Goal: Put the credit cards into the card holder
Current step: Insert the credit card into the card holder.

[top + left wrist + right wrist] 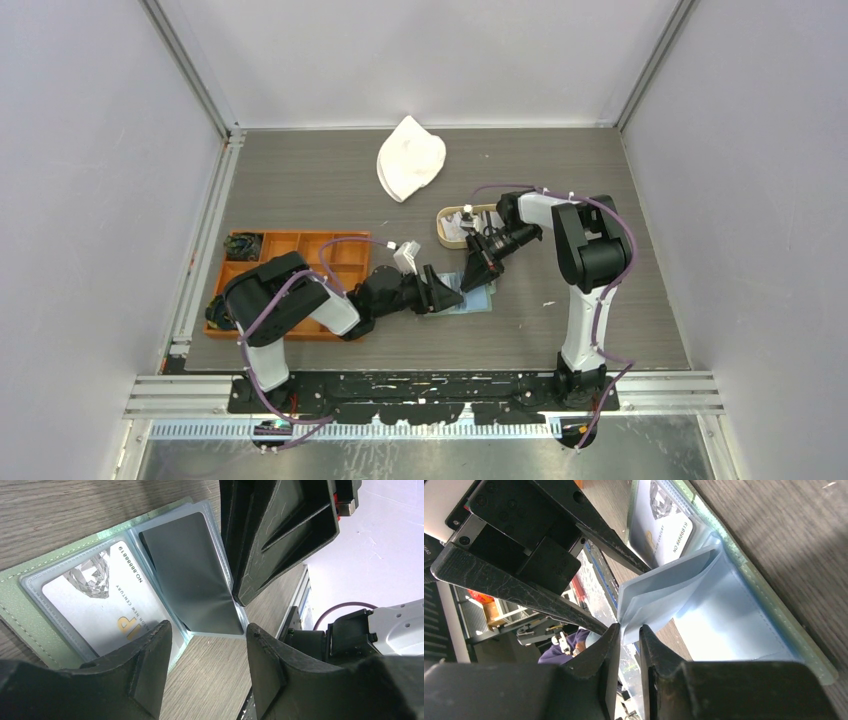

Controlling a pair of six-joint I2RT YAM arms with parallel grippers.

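Table (330,170): orange tray (300,245) at 9 o'clock, oval tan tray (452,228) at about 1 o'clock from centre, its contents too small to read. Card holder (478,303) lies open just off centre toward 5 o'clock, between my two claws. Left claw (205,645) is spread wide and holds nothing, hanging over the holder's near edge; I cannot tell whether it touches. Right claw (629,640) is nearly closed, with the free corner of a clear pocket leaf (664,590) loose between its fingers. Risks, as I judge them: too much pull lifts or drags the whole holder, since nothing visibly pins it; the thin plastic may slip from a pinch or crease; my claws sit close enough to collide. Holder is sage green with a stitched border. Pale card (100,605) with diamond print is seated at 9 o'clock; dark card (190,575) sits sleeved beside it.
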